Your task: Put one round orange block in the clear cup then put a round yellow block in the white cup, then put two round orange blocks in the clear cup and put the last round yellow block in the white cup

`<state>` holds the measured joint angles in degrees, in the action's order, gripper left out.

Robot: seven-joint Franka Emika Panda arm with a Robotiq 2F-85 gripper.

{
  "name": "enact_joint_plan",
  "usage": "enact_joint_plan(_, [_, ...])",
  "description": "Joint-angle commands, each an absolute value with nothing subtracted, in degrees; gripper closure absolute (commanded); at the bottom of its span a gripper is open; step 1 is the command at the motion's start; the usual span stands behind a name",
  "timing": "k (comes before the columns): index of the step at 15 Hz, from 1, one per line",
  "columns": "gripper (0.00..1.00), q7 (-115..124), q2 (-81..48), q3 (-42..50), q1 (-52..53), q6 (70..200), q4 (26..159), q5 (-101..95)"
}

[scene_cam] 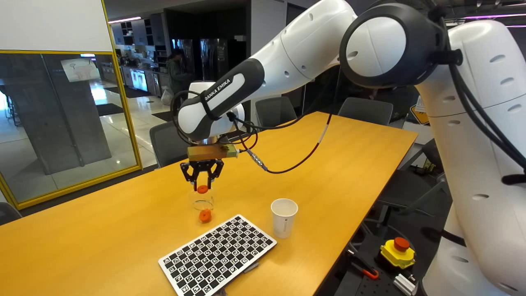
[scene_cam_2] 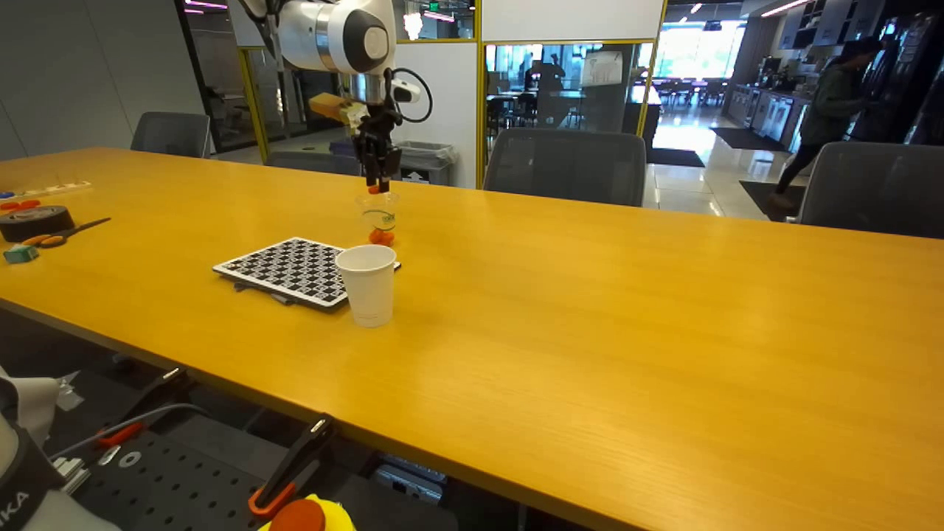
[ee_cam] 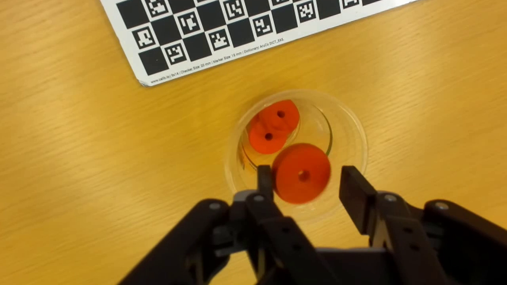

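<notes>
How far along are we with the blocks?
Done: two orange blocks lie in the clear cup. In hand: the third block, within the open gripper at that cup's mouth. Left: dropping it in, then probably a yellow block; none shows, and the floor of the white cup is hidden, so that count is unclear.

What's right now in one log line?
gripper: open over clear cup; one orange block: between jaws; two orange blocks: in clear cup; white cup: upright

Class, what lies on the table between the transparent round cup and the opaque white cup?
In an exterior view, a corner of the flat, rectangular black-and-white checkered board juts between the transparent cup and the white cup.
</notes>
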<state>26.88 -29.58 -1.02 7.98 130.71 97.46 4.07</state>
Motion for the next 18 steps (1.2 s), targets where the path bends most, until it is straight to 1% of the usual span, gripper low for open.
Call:
enact_joint_plan(1, [0.19, 26.57, -30.78, -0.76, 8.02, 128.40, 94.50, 5.19])
enact_joint_plan(3, [0.05, 26.43, -30.47, -0.86, 8.04, 128.09, 94.98, 5.30])
enact_joint_plan(4, [0.00, 26.28, -30.03, -0.97, 8.02, 127.92, 95.50, 5.40])
enact_joint_plan(8, [0.00, 27.01, -25.78, -0.78, 8.87, 125.88, 99.72, 4.36])
enact_joint_plan(11, [0.00, 26.99, -19.93, -0.94, 9.27, 123.77, 105.85, 3.98])
enact_joint_plan(18, [0.00, 26.20, -0.67, -1.99, 8.65, 123.17, 127.40, 1.61])
